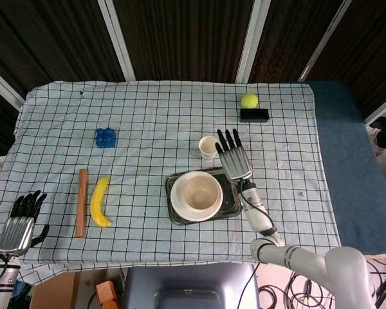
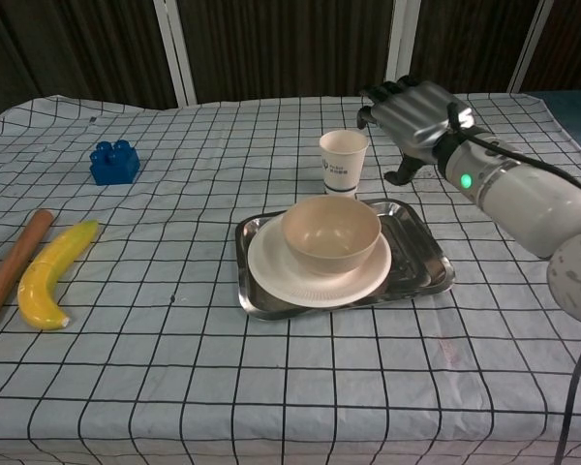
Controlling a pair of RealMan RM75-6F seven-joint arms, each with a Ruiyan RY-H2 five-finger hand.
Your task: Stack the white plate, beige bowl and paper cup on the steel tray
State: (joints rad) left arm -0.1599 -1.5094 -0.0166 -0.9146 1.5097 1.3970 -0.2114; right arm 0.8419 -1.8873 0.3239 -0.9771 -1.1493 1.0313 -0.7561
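bowl (image 2: pixel 330 233) sits in the plate (image 2: pixel 271 266) on the tray (image 2: pixel 421 262). cup (image 2: pixel 343 163) stands just behind the tray. right hand (image 1: pixel 233 156) is just right of the cup, fingers spread, holding nothing. a clumsy sideways grab could tip that light cup.

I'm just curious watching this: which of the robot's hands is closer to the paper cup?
The right hand, open just beside the paper cup. The left hand rests far off at the table's near left corner.
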